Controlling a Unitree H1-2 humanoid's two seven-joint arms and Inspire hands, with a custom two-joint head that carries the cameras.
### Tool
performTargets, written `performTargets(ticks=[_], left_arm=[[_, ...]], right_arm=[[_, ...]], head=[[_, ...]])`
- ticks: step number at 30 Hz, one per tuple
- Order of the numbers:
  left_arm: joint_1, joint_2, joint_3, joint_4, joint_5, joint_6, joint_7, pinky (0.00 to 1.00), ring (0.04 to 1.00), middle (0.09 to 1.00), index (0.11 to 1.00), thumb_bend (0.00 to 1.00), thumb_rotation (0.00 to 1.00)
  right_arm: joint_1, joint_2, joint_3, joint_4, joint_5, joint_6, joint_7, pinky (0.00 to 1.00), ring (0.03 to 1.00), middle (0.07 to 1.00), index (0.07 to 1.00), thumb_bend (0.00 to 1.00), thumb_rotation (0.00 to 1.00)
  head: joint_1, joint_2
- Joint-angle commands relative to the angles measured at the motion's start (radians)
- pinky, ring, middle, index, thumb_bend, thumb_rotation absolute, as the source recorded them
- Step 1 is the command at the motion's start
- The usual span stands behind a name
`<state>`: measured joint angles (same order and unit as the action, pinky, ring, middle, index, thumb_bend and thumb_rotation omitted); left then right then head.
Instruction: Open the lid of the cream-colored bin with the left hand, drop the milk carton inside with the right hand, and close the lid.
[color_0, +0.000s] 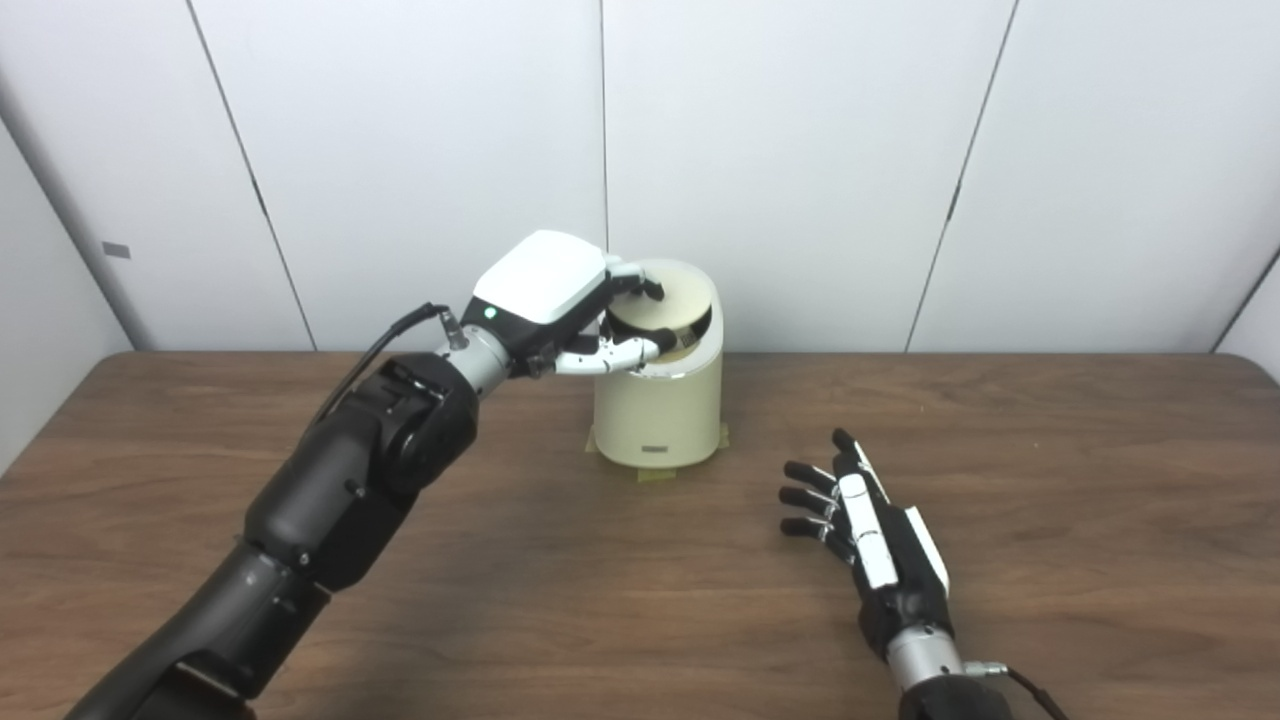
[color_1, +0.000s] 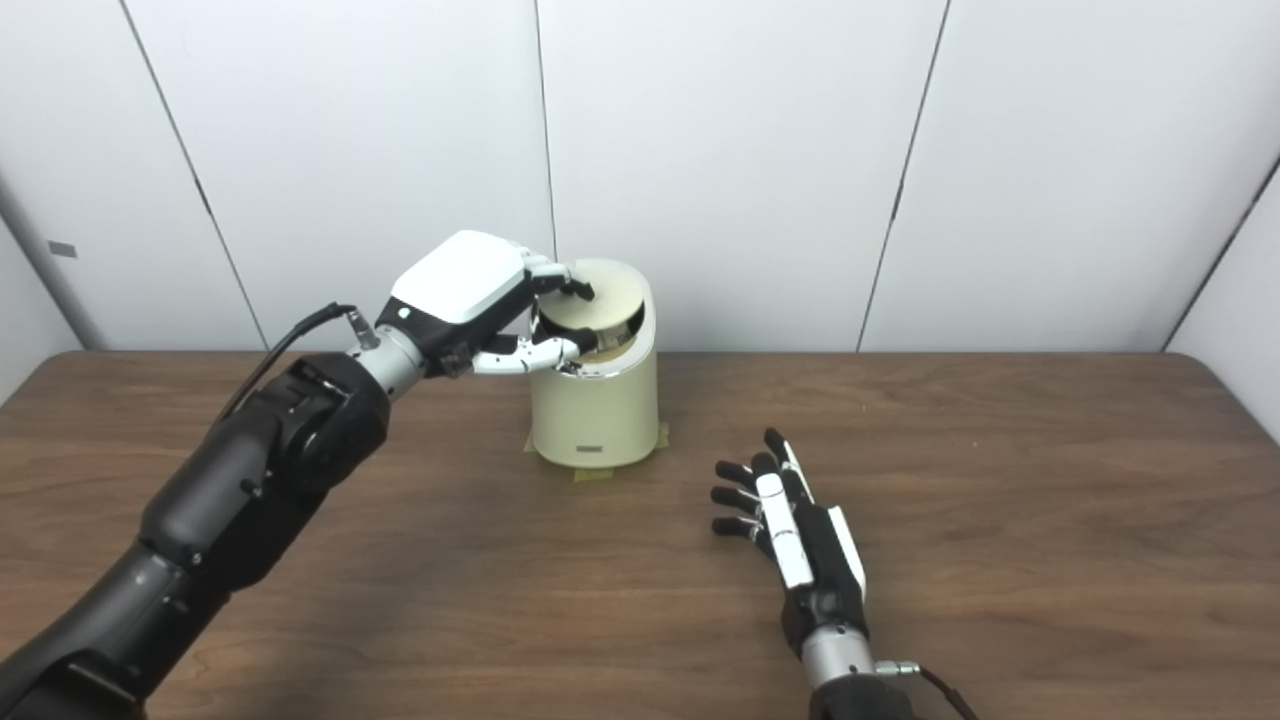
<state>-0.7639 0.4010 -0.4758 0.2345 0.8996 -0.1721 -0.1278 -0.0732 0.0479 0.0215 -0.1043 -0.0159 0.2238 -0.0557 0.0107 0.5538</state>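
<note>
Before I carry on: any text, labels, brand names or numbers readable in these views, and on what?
None readable.
Small dark plate low on the front of the cream-colored bin: too small and blurred to read.
Grey tag on the left wall panel: nothing legible on it.
Left hand and right hand: no markings visible.

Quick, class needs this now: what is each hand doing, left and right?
Left hand: shut on the lid of the cream-colored bin, lid tilted.
Right hand: open, empty, over the table.

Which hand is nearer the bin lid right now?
Left. The left hand is on the lid of the cream bin, fingers gripping its edge; the right hand is held open above the table, well apart.
</note>
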Motion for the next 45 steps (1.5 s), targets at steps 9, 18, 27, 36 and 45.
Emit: performTargets(ticks=[9,18,27,36,45], left_arm=[[-0.038,0.003,-0.035,-0.041,0.115,-0.06,0.003,0.92,0.859,0.786,0.788,0.45,1.0],[-0.036,-0.002,-0.065,-0.053,0.239,-0.063,0.043,0.93,0.851,0.775,0.765,0.39,1.0],[-0.034,-0.004,-0.077,-0.073,0.276,-0.02,-0.111,0.95,0.858,0.794,0.763,0.38,0.96],[-0.024,-0.004,-0.069,-0.068,0.227,-0.013,-0.203,0.92,0.843,0.783,0.772,0.45,1.0],[-0.011,-0.011,-0.058,-0.057,0.165,0.007,-0.232,0.9,0.808,0.786,0.822,0.46,1.0]], right_arm=[[-0.017,0.008,-0.006,-0.034,-0.004,-0.035,-0.007,0.64,0.736,0.78,0.973,0.43,0.89],[-0.009,0.017,-0.012,-0.037,-0.003,-0.034,-0.015,0.63,0.73,0.767,0.961,0.43,0.88],[-0.003,0.025,-0.036,-0.06,0.045,-0.03,-0.003,0.64,0.739,0.763,0.973,0.42,0.82],[-0.013,0.021,-0.054,-0.077,0.072,-0.018,-0.006,0.67,0.745,0.767,0.98,0.44,0.81],[-0.002,0.015,-0.055,-0.086,0.062,-0.002,-0.011,0.65,0.738,0.763,0.981,0.43,0.78]], head=[[-0.003,0.012],[-0.002,0.024],[0.0,0.037],[0.0,0.045],[0.0,0.051]])
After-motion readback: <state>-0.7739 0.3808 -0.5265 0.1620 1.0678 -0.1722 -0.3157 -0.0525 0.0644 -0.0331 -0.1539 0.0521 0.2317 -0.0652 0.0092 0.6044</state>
